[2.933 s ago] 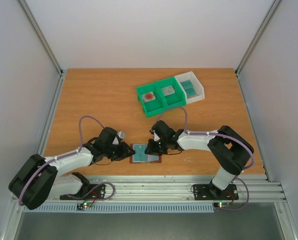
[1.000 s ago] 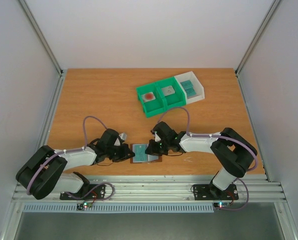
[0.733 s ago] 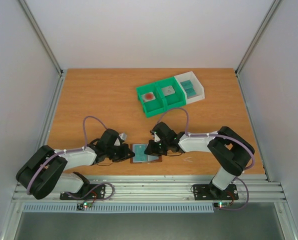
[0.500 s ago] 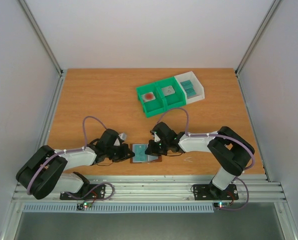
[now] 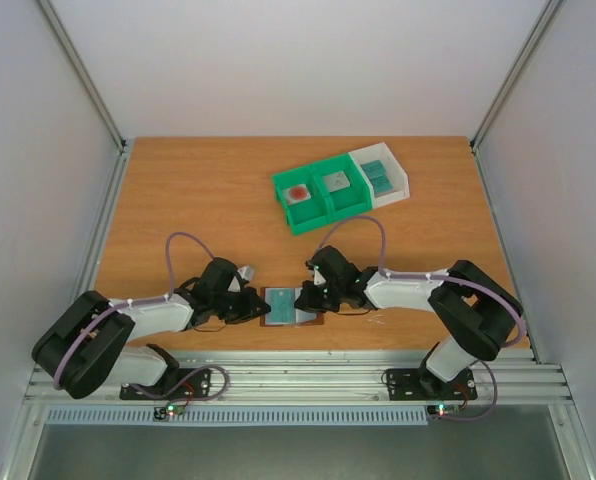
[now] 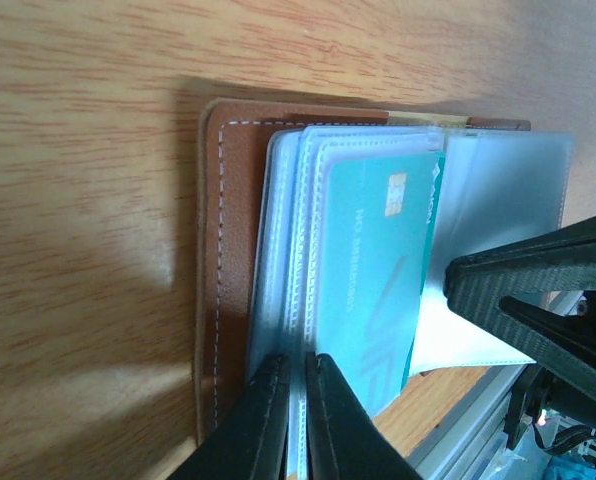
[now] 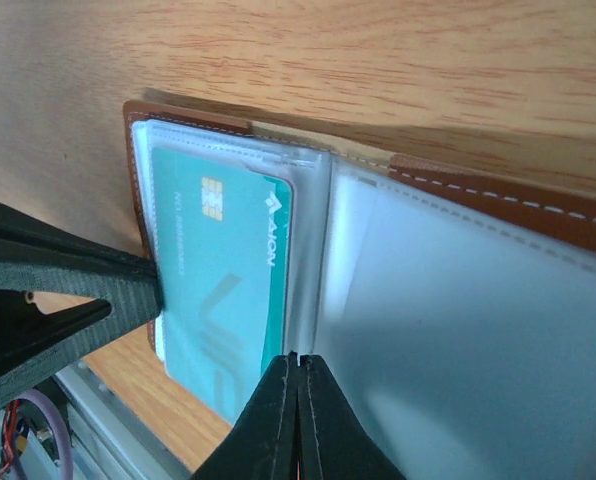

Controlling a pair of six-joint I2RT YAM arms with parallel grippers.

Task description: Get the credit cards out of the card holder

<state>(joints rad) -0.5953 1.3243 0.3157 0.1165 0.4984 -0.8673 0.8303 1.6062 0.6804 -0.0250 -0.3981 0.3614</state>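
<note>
Right arm (image 5: 408, 285) has swung outward; right jaws meet beside the teal card (image 7: 223, 290).
Left jaws clamp the wallet (image 6: 228, 250); draw the card out flat.

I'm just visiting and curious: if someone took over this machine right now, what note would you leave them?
Left pincer: shut on the card holder, pinching its sleeve edges.
Right pincer: shut at the sleeve fold; grip unclear.
Card holder: open, flat on the table near the arms, a teal credit card still sleeved.
Done: holder opened. Left: pull the cards out.
</note>
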